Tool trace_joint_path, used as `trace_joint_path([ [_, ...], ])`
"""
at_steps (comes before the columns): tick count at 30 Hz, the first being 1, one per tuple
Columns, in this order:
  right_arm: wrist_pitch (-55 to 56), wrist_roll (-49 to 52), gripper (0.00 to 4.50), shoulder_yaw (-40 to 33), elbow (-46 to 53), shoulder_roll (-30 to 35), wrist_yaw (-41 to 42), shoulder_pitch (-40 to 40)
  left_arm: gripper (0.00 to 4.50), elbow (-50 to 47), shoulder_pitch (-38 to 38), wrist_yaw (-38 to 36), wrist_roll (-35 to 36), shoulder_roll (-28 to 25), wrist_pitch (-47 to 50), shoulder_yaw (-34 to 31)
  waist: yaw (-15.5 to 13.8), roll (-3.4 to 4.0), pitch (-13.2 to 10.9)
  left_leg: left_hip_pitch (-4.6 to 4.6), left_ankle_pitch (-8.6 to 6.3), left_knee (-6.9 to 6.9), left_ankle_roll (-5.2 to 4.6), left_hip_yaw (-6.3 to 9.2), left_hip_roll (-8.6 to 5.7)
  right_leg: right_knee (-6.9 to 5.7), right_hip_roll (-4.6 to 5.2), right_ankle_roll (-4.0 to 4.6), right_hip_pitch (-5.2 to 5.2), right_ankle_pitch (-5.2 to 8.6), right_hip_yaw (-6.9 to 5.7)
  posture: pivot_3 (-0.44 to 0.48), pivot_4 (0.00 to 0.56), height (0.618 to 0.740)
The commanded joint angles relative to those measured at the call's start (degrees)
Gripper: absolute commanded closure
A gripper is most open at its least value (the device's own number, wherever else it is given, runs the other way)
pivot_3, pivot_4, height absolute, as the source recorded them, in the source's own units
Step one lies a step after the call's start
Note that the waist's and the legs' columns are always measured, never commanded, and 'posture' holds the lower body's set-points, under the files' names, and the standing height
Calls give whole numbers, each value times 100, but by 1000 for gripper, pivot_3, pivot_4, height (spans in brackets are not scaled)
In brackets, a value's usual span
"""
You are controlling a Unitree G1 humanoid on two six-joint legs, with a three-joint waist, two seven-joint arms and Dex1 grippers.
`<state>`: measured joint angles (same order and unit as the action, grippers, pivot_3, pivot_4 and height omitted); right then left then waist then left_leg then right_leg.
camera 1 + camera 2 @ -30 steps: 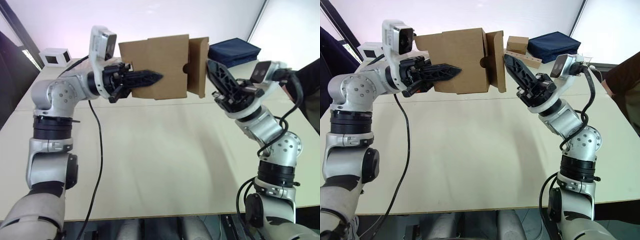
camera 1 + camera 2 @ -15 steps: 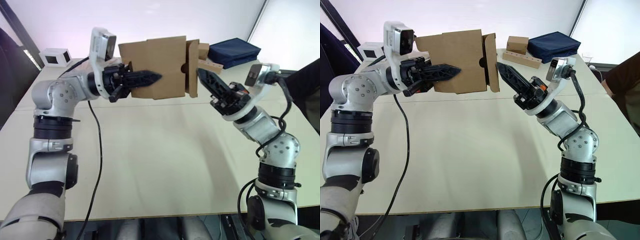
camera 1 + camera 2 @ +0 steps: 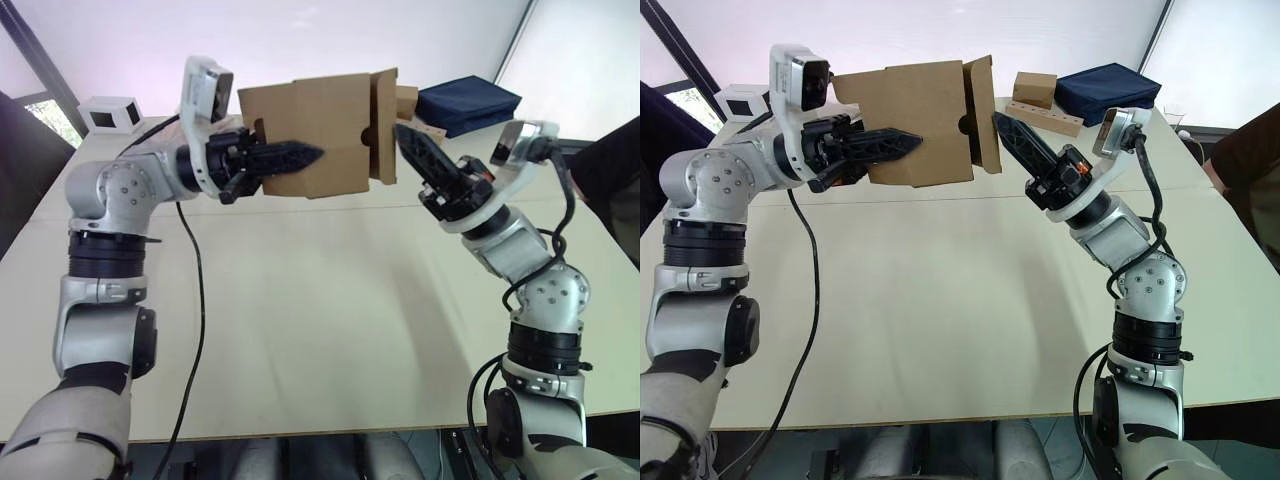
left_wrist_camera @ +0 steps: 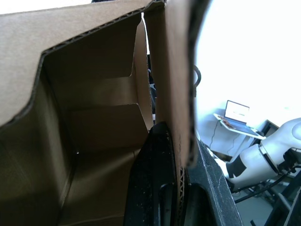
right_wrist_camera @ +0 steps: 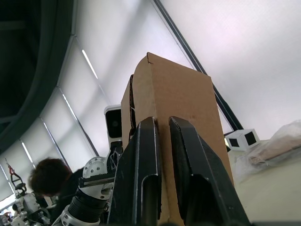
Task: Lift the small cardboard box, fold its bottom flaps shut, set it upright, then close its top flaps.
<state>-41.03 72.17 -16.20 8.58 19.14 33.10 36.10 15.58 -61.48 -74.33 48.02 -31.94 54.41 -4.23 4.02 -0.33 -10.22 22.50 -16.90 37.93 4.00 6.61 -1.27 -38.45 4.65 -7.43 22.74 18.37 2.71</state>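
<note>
Left eye view: my left hand [image 3: 290,157] stays clamped on the plain brown cardboard box's [image 3: 320,135] wall, aloft; my right hand [image 3: 408,139], fingers nearly together, has pressed the end flap [image 3: 384,126] nearer shut; bottom closing.

I see a pale table [image 3: 330,330] under bright white wall panels, with a navy bag [image 3: 468,104] and a white box [image 3: 110,112] at its far side.

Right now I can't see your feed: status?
Left gripper shut on small cardboard box, held above table. Right gripper pressing end flap, jaws nearly together. Nothing in the way.
</note>
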Motion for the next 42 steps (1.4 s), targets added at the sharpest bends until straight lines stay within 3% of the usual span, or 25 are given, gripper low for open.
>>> trace_joint_path([
  [1,45,-42,4070,105,255,-82,-52,125,4500,-109,-259,-34,69,14,-119,-178,0,0,0,0,0,0,0,0,0,0,0,0,0,0,0,0,150,740],
  [13,352,-785,4070,429,463,-182,-156,-9,4500,-52,-274,47,57,50,-146,-222,1,0,0,0,0,0,0,0,0,0,0,0,0,0,0,0,150,740],
  [42,582,-1070,4070,607,672,-631,-686,251,4500,47,-247,88,-277,158,-362,-123,3,0,0,0,0,0,1,1,0,-2,0,0,2,0,0,0,150,740],
])
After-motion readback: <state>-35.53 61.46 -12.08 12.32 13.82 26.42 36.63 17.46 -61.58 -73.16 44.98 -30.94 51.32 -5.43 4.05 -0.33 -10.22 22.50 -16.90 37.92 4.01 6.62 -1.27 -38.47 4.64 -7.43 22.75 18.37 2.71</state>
